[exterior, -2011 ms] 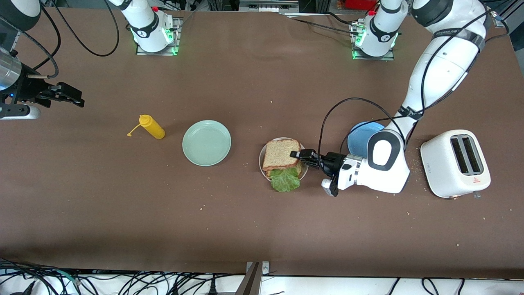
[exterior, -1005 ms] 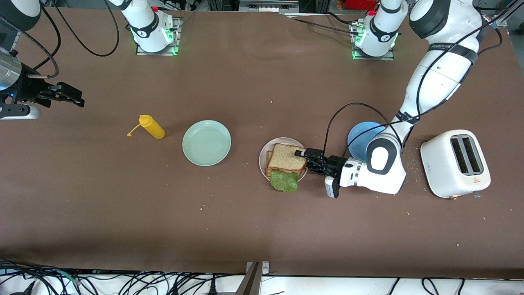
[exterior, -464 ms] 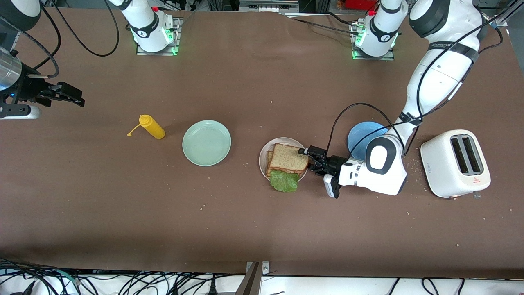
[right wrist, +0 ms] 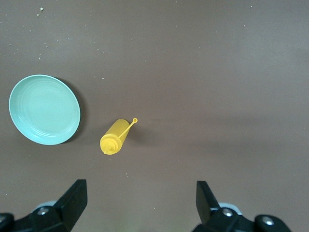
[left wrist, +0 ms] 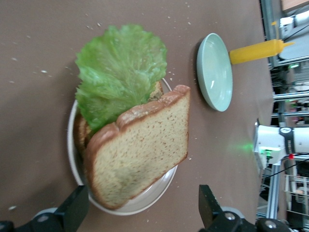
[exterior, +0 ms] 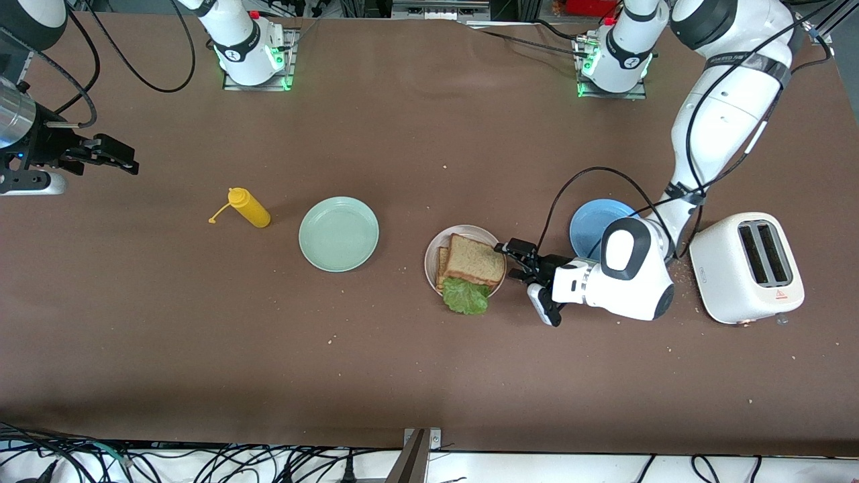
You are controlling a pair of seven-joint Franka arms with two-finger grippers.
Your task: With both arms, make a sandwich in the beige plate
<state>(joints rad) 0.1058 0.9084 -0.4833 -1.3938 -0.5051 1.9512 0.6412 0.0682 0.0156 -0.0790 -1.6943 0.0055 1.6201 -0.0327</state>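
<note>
Both grippers are being held open: in the front view the left gripper [exterior: 515, 259] is just beside the beige plate [exterior: 431, 258], gripping nothing, while the right gripper [exterior: 111, 157] is waiting over bare table at its own end. A sandwich [exterior: 473, 265] is lying on that plate, ruffled lettuce [exterior: 466, 297] spilling over the nearer rim.

In the left wrist view, grainy brown bread with a darker crust is facing the open jaws.

In the right wrist view, a mint plate [right wrist: 43, 109] and a yellow bottle [right wrist: 116, 137] are being seen below.
</note>
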